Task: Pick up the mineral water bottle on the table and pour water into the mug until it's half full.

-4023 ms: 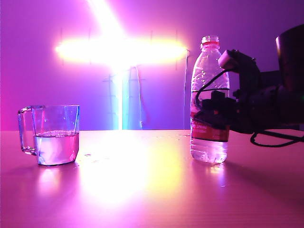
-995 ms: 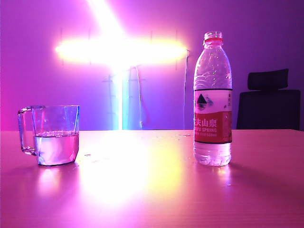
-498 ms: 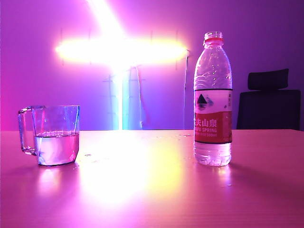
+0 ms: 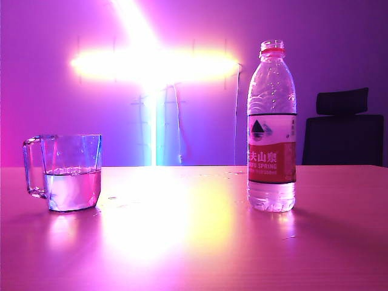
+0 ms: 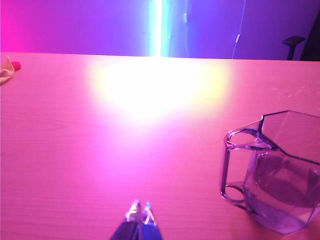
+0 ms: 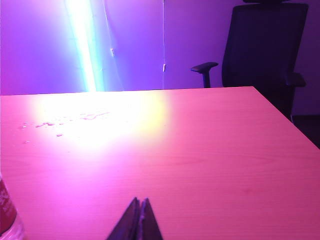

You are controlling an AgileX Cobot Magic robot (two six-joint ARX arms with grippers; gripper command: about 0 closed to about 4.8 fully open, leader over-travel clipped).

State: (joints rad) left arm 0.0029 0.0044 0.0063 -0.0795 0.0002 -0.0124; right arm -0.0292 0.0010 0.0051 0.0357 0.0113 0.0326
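The mineral water bottle [image 4: 271, 130] stands upright and uncapped on the table [image 4: 194, 236], right of centre; a sliver of its label [image 6: 5, 207] shows in the right wrist view. Left of it stands the clear faceted mug [image 4: 65, 173], holding water [image 4: 71, 189] to about half its height, handle pointing left. The left wrist view shows the mug [image 5: 280, 172] close by. My left gripper [image 5: 140, 210] is shut and empty, hovering over bare table beside the mug's handle. Also shut and empty, my right gripper [image 6: 139, 202] hangs over bare table, apart from the bottle. Neither arm appears in the exterior view.
A black office chair [image 4: 344, 130] stands behind the table's far right edge, seen also as the chair [image 6: 265, 50] in the right wrist view. Water droplets [image 6: 55, 122] lie on the tabletop. A small pale object [image 5: 7, 70] rests near the table's far corner.
Over four seconds the right arm let go of the bottle and withdrew out of the exterior view. In the last second nothing visibly changed.
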